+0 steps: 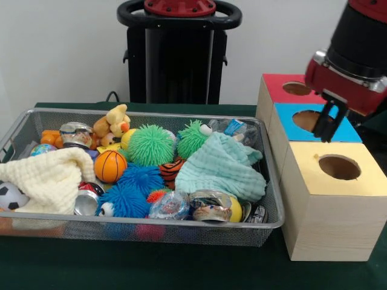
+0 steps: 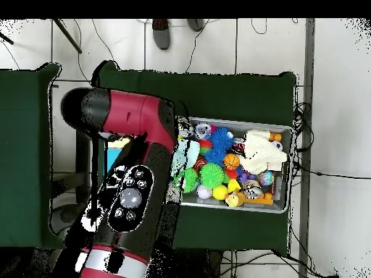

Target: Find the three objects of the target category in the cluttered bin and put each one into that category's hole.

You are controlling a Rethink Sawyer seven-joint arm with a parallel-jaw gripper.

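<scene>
The wire basket [image 1: 273,181] lies on the green table with its long axis running left to right in the front view, its open side facing up, and it is heaped with toys. A cream cloth [image 1: 51,178] is bunched at its left end and a mint green cloth [image 1: 224,169] is at the right, with an orange basketball [image 1: 110,166], a green spiky ball [image 1: 151,145] and a blue spiky ball [image 1: 142,178] between them. Just beside the basket's right end stand three wooden boxes in a row running away from the camera. The nearest has a yellow top, and its round hole [image 1: 339,167] faces straight up and looks empty. Behind it are the blue-topped box [image 1: 287,118] and the red-topped box [image 1: 275,87]. The gripper [image 1: 328,125] hangs pointing down over the blue-topped box, apart from the yellow one, with its dark fingers close together and nothing between them. In the overhead view the arm [image 2: 134,166] covers the boxes.
</scene>
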